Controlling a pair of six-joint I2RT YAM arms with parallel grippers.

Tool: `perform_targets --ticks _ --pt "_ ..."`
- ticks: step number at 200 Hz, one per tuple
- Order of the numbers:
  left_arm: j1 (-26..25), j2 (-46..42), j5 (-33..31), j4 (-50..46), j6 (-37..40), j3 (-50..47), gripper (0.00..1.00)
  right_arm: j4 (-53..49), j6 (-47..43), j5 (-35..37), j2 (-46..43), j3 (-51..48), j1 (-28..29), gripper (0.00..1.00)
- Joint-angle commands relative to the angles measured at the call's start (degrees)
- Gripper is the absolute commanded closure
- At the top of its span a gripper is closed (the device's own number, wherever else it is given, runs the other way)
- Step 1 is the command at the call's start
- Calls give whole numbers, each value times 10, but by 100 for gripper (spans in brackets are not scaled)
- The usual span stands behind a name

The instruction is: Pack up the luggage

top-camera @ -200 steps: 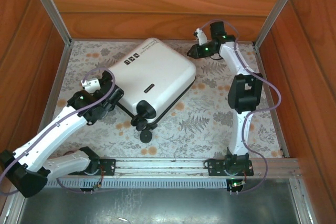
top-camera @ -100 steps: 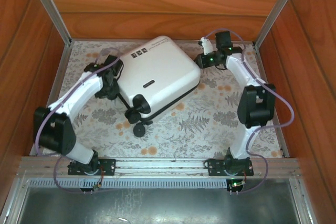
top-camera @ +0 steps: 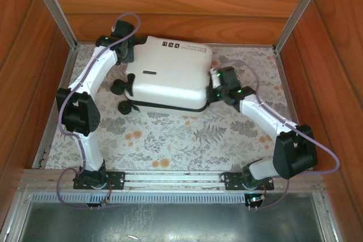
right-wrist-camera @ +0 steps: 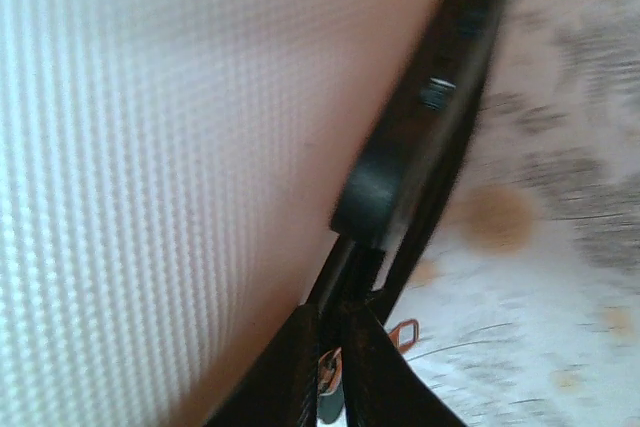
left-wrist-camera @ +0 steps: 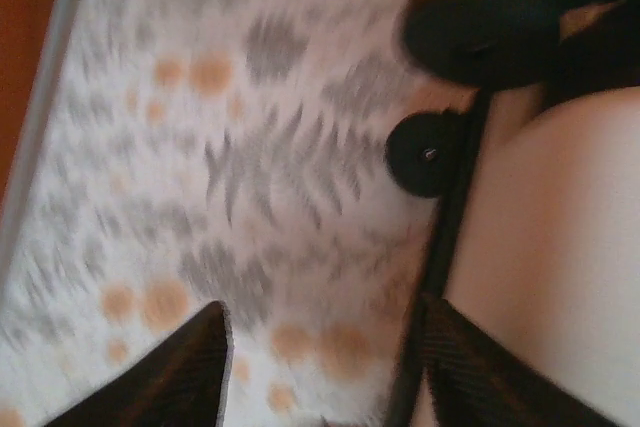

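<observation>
- The left pincer (left-wrist-camera: 325,307) is spread wide. The patterned surface shows in its gap, and its right finger (left-wrist-camera: 480,377) is against the black seam of the luggage.
- Just past that finger, a black wheel (left-wrist-camera: 425,154) sits at the shell's edge, and a second, blurred wheel (left-wrist-camera: 480,27) is further on.
- The right pincer (right-wrist-camera: 332,322) is pressed almost together, pinching a small grey zipper pull (right-wrist-camera: 330,392) at the black zipper band of the case.
- A second, ring-shaped metal tab (right-wrist-camera: 403,333) hangs free just beside the right finger.
- The white textured shell rises to the left of the right pincer, and the black band runs away along its edge.
- From above, the luggage (top-camera: 170,77) lies flat and closed toward the far middle of the floral surface (top-camera: 227,140). Its wheels point left and its dark labels are near the far edge.
- The left arm reaches to the case's far left corner, and the right arm meets its right side close to the near corner.
- Wooden walls (top-camera: 170,4) enclose the surface on three sides.
</observation>
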Motion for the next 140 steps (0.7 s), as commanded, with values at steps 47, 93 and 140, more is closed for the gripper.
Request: perform_targets --ticks 47,93,140 --pt "-35 -132 -121 20 46 -27 27 30 77 -9 -47 18 147 71" --pt "-33 -346 -148 20 -80 -274 25 48 173 -65 -72 -37 62 49" --pt "57 -500 -88 24 -212 -499 25 232 301 -220 -32 -148 2 45"
